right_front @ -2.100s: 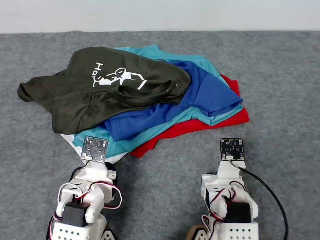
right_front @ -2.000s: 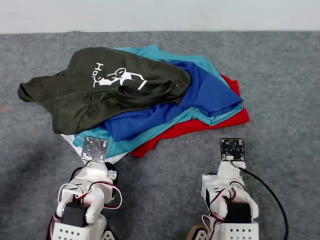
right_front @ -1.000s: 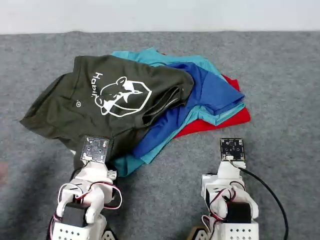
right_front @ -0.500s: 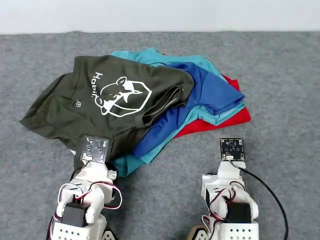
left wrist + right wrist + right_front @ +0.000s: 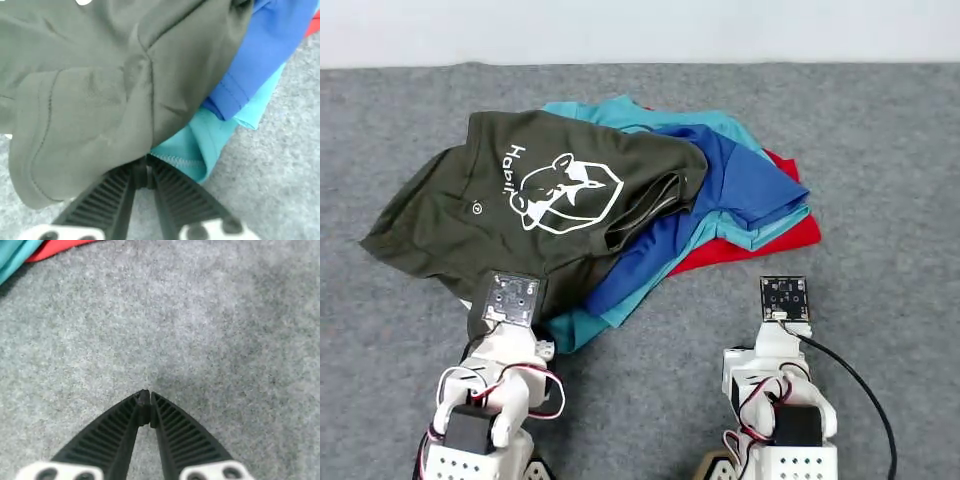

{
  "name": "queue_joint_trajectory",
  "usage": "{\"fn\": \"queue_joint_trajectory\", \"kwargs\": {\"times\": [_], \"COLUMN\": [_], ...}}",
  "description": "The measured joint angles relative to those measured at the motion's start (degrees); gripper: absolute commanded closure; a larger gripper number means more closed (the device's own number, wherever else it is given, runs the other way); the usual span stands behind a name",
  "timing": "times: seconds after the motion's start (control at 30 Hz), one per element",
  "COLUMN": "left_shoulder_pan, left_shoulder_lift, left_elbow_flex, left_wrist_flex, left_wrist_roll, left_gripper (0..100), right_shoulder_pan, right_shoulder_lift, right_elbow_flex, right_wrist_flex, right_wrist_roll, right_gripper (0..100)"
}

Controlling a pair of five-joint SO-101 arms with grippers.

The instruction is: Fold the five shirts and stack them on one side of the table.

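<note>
A heap of shirts lies on the grey felt table (image 5: 880, 150). A dark olive shirt (image 5: 520, 210) with a white print is on top, spread toward the near left. Under it are a blue shirt (image 5: 740, 180), a teal shirt (image 5: 610, 108) and a red shirt (image 5: 770, 240). My left gripper (image 5: 142, 167) is shut, with its tips at the olive shirt's (image 5: 90, 75) near hem, beside a teal fold (image 5: 195, 145) and the blue shirt (image 5: 265, 55). My right gripper (image 5: 145, 397) is shut over bare felt. The red shirt's edge (image 5: 55, 247) lies well ahead of it.
Both arm bases stand at the near edge, the left arm (image 5: 505, 350) against the heap and the right arm (image 5: 780, 370) apart from it. A sliver of white cloth (image 5: 469, 303) peeks out by the left arm. Bare felt stretches to the right and along the far side.
Since two seconds ago the olive shirt has been spread flatter and drawn toward the near left, and the near parts of the blue and teal shirts shifted with it. Nothing has changed in the last second. Both arms stayed still.
</note>
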Motion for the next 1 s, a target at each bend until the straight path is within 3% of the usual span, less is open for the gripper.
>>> {"fn": "queue_joint_trajectory", "kwargs": {"times": [0.37,0.6,1.0], "left_shoulder_pan": [11.4,12.4,5.3], "left_shoulder_lift": [0.0,0.0,0.0], "left_elbow_flex": [0.0,0.0,-3.8], "left_wrist_flex": [0.0,0.0,0.0], "left_wrist_roll": [0.0,-0.4,-19.4], "left_gripper": [99,99,99], "right_shoulder_pan": [0.0,0.0,0.0], "right_shoulder_lift": [0.0,0.0,0.0], "right_elbow_flex": [0.0,0.0,0.0], "right_wrist_flex": [0.0,0.0,0.0], "right_wrist_roll": [0.0,0.0,0.0], "right_gripper": [99.0,99.0,99.0]}}
